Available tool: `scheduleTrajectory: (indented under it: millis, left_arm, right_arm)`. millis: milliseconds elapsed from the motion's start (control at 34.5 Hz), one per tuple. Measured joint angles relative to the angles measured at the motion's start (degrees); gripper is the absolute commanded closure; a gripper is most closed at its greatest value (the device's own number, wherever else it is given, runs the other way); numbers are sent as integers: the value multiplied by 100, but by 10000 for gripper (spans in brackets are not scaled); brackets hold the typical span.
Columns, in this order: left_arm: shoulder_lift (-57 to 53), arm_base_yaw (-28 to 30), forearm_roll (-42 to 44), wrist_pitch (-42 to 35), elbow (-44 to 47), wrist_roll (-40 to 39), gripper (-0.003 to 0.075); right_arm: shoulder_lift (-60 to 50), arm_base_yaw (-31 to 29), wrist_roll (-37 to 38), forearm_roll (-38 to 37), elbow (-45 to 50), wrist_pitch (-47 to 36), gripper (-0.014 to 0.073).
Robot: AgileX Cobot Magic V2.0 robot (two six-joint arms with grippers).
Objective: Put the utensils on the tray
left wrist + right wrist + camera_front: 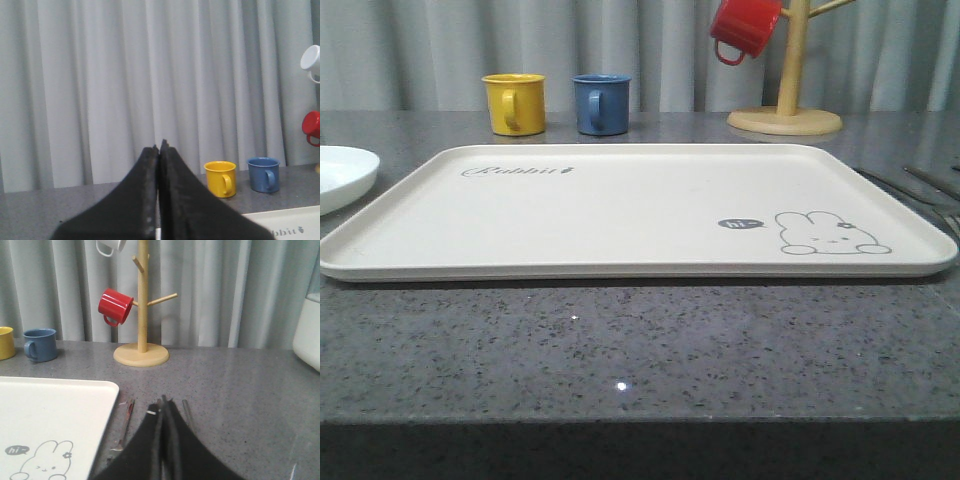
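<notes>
The cream tray [620,215] with its rabbit drawing lies across the middle of the grey counter, and nothing lies on it. Silver utensils [910,192] rest on the counter just past its right rim. In the right wrist view a fork [123,430] lies alongside the tray [50,420], and another thin handle [186,412] shows beyond the black fingers. My right gripper [162,401] is shut and held level in front of these utensils, hiding part of what lies behind it. My left gripper [159,146] is shut and empty, raised near the tray's [290,225] left end.
A yellow mug [514,103] and a blue mug [601,103] stand behind the tray. A red mug [745,28] hangs on a wooden mug tree [786,110] at the back right. A white plate [340,175] sits at the left, and a white container [307,330] stands far right.
</notes>
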Motion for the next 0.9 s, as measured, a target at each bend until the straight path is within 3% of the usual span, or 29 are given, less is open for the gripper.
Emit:
scheduleTrajectory:
  millis: [145, 347, 405, 463, 492, 608, 666, 753, 898]
  left_arm:
    - [1088, 0, 164, 720, -693, 0, 738]
    - [1886, 0, 172, 894, -871, 0, 737]
    - [1888, 0, 172, 894, -871, 0, 714]
    - [1888, 0, 172, 894, -882, 0, 626]
    - [1888, 0, 172, 882, -892, 0, 554]
    - [1888, 0, 162, 883, -890, 0, 193]
    - [1888, 0, 162, 883, -890, 0, 92]
    - [1888, 0, 136, 883, -890, 0, 80]
    - [1888, 0, 68, 883, -890, 0, 108]
  right_arm:
    - [1013, 0, 0, 6, -914, 400, 661]
    - [1831, 0, 0, 6, -1136, 462, 655]
    - [1859, 0, 0, 6, -1145, 465, 615]
    - [1859, 0, 0, 6, -1145, 475, 522]
    - [1859, 0, 0, 6, -1148, 475, 475]
    - [1859, 0, 0, 6, -1148, 475, 156]
    - [1859, 0, 0, 6, -1148, 475, 42]
    - [1859, 0, 0, 6, -1148, 475, -36]
    - [1859, 0, 0, 6, -1148, 475, -30]
